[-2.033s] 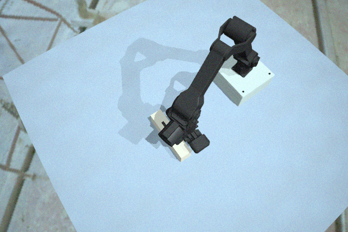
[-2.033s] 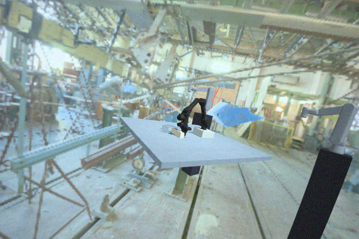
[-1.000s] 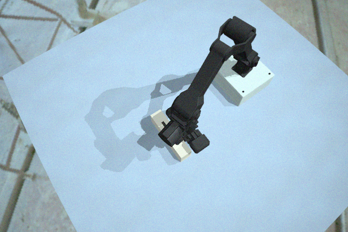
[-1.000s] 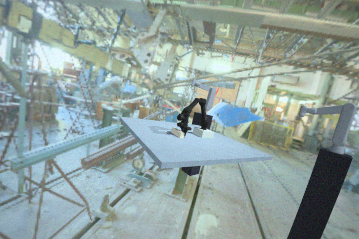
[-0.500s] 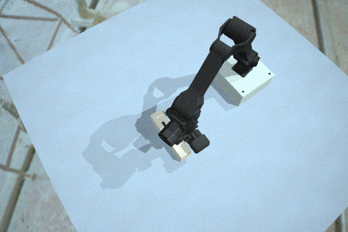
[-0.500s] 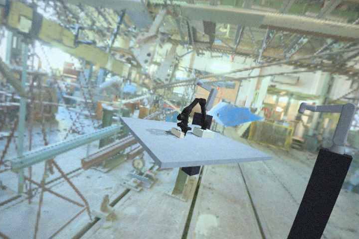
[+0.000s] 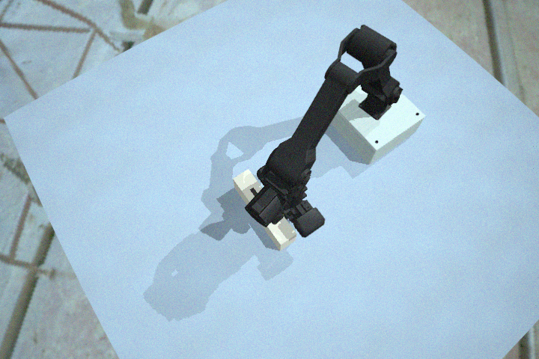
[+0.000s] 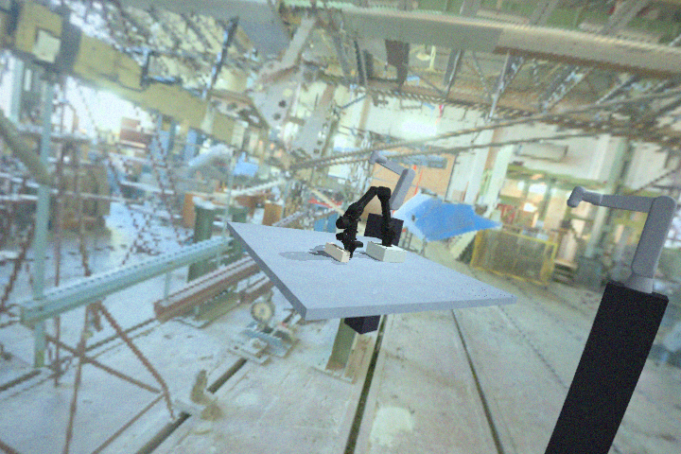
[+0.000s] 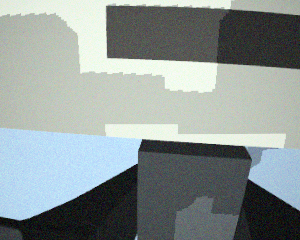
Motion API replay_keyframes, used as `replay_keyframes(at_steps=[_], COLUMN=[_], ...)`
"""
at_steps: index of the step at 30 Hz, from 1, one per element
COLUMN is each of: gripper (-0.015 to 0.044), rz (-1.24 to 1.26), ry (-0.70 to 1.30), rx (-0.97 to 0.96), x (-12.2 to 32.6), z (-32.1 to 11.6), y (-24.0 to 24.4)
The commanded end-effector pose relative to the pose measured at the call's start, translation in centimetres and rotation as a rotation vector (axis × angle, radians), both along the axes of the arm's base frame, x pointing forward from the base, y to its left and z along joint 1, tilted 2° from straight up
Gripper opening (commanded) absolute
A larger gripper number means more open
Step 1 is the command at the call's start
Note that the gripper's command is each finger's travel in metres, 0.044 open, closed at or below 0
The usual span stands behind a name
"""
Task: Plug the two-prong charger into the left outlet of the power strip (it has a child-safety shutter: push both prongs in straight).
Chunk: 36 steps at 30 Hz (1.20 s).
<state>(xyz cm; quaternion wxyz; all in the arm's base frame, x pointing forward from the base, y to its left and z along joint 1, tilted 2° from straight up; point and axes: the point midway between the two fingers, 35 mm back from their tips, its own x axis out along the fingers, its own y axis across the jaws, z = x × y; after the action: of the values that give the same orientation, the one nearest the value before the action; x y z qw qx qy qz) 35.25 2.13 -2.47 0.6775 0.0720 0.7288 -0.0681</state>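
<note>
Gripper (image 7: 285,215) (image 8: 351,253) (image 9: 185,176), clamped on the dark charger (image 9: 160,195) at the power strip (image 7: 245,179) (image 8: 335,251) (image 9: 35,95). Charger probably light, rigid, smooth; best held squarely by its flat sides.

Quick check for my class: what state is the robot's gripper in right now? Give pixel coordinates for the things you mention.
Gripper (image 7: 284,215) (image 8: 350,250) (image 9: 185,176): closed on something, most likely the charger (image 9: 190,172), the dark grey block in the wrist view; its prongs cannot be seen.
</note>
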Motion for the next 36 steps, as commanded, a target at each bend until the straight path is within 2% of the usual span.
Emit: replay_keyframes(at_steps=[1,36], gripper=[0.0000,0.0000], rz=[0.002,0.004], ry=[-0.004,-0.009], rx=[0.002,0.003], x=[-0.08,-1.03], z=[0.02,0.01], y=[0.03,0.22])
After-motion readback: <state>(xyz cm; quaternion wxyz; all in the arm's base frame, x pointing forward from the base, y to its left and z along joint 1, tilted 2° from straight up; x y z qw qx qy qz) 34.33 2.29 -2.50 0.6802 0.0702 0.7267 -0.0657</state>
